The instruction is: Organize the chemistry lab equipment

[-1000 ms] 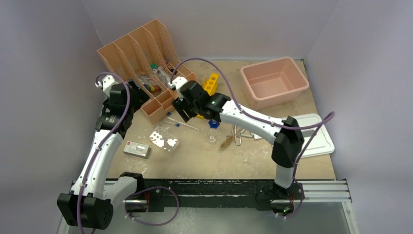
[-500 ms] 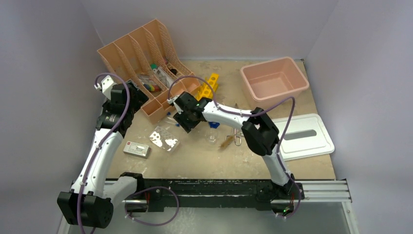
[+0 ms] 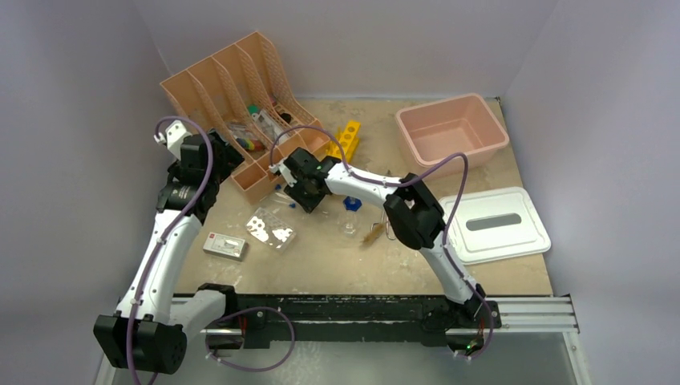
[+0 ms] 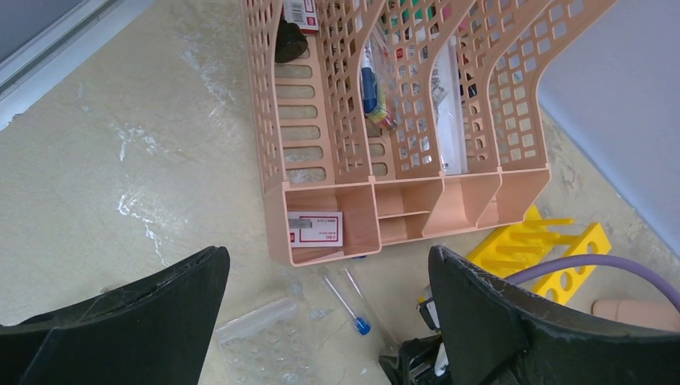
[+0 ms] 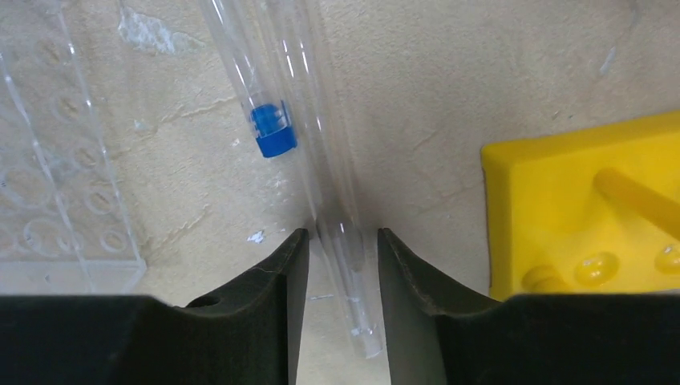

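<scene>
My right gripper (image 3: 305, 198) is low over the table in front of the peach organizer (image 3: 232, 96). In the right wrist view its open jaws (image 5: 341, 241) straddle a clear pipette tube (image 5: 329, 176) lying on the table, with a small gap on each side. A second pipette with a blue tip (image 5: 273, 132) lies just left of it. My left gripper (image 4: 329, 273) is open and empty, held above the organizer's front. The clear plastic tray with round wells, the white packet (image 3: 224, 245), the blue-capped flask (image 3: 350, 210), the brush (image 3: 373, 234) and the metal tongs (image 3: 391, 227) lie on the table.
A yellow rack (image 3: 346, 138) lies right of my right gripper, close to its right finger (image 5: 585, 216). A pink tub (image 3: 451, 135) stands at the back right, its white lid (image 3: 497, 224) in front of it. The organizer (image 4: 321, 192) holds a white card (image 4: 315, 228) and several small items.
My right gripper has moved down to the pipettes in front of the organizer, its elbow folding in. The left arm has hardly moved.
</scene>
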`<state>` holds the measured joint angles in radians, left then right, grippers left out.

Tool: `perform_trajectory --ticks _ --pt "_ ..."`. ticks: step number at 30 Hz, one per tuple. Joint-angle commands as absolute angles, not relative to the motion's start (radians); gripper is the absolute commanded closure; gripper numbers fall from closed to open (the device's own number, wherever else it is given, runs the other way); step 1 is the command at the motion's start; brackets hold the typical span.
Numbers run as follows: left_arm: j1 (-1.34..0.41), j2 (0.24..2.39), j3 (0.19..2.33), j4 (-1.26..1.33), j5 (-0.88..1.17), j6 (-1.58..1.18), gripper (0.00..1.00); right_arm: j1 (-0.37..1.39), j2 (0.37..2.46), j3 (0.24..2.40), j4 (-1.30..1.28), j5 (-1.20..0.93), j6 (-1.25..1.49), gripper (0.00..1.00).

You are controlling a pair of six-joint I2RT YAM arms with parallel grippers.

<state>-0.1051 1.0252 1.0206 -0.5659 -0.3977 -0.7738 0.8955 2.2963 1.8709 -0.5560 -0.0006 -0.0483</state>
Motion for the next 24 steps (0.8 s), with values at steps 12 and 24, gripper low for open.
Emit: perform_trajectory --ticks 12,24 --pt "-0.1 1.019 1.074 -0.572 -0.417 -0.787 0.07 0.887 2.189 1.791 -0.54 0.021 -0.172 0.86" --pt "-0.101 0.934 0.941 -0.35 -0.178 -0.912 0.11 0.872 1.776 1.444 -0.097 -0.067 0.081 0.88"
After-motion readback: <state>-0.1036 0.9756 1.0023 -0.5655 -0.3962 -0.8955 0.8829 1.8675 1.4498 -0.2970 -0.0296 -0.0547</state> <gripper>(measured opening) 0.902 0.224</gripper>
